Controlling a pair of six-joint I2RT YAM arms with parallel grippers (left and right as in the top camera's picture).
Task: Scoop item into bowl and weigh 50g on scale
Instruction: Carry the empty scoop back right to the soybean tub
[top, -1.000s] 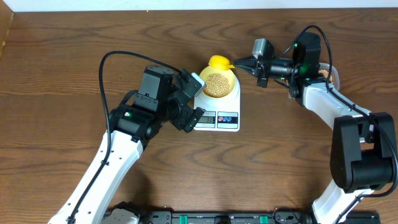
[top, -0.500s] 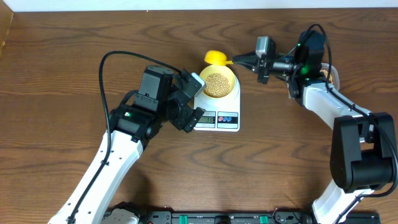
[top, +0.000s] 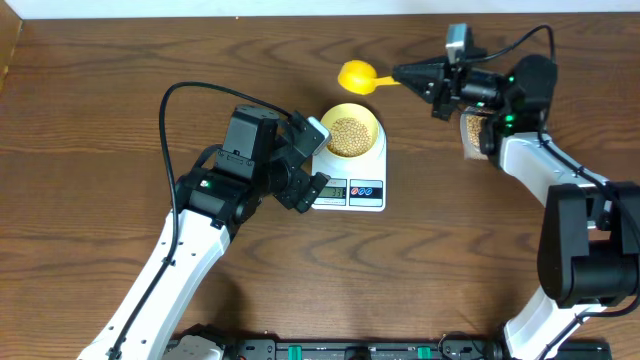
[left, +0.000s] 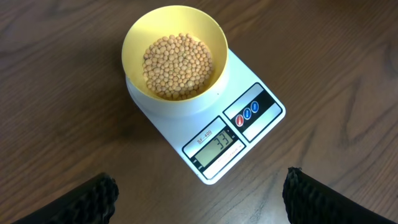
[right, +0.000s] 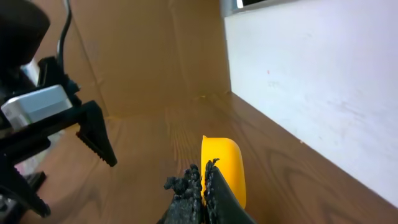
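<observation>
- The right gripper (top: 408, 74) is clamped tight on the handle of a small yellow plastic scoop (top: 356, 75), held over the far part of the brown wooden table (top: 100, 100), clear of the bowl; whether it carries any beans cannot be told
- The scoop's long axis runs left to right, rounded head pointing left, handle running right into the closed fingers
- The left gripper (left: 199, 199) hangs spread wide and empty just left of the scale, its wrist view looking down at the display
- The small round pale-yellow bowl (left: 134, 37) sits on the flat white digital kitchen scale (left: 261, 118) at table centre, with a layer of small tan round beans (left: 178, 65) in it
- The grey display appears to read thirty-three, so more beans seem needed
- Risk: a heaped scoop next would likely overshoot fifty, since little room is left
- Risk: tipping the scoop before its head is over the bowl would scatter beans on the platform or table
- Risk: nudging the bowl rim with the scoop could shift it or upset the reading
- The clear tub of beans (top: 472, 135) lies at far right, mostly hidden under the right arm
</observation>
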